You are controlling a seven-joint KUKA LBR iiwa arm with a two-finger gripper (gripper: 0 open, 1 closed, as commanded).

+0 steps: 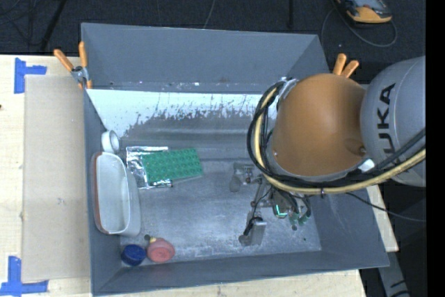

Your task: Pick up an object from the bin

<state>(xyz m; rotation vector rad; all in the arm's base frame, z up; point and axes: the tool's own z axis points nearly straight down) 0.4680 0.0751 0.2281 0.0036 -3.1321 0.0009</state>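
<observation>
Grey metal, the bin (208, 66) has the gripper (270, 225) low over bare floor at its right; whether its jaws are open cannot be told. The white oblong dish (115, 195) by the left wall looks stiff and light, best taken across its narrow rim. The green studded plate (174, 165) beside it seems thin and slippery.

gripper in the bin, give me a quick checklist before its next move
1. Target under the gripper: not ok, it hangs over bare floor on the right side of the bin.
2. Anything held: cannot tell.
3. Access to the green studded plate: ok, it lies uncovered on a foil packet, centre-left.
4. Clearance from the white oblong tray: ok, it lies along the left wall.
5. The blue cap and pink round piece: ok, side by side, near-left corner.
</observation>
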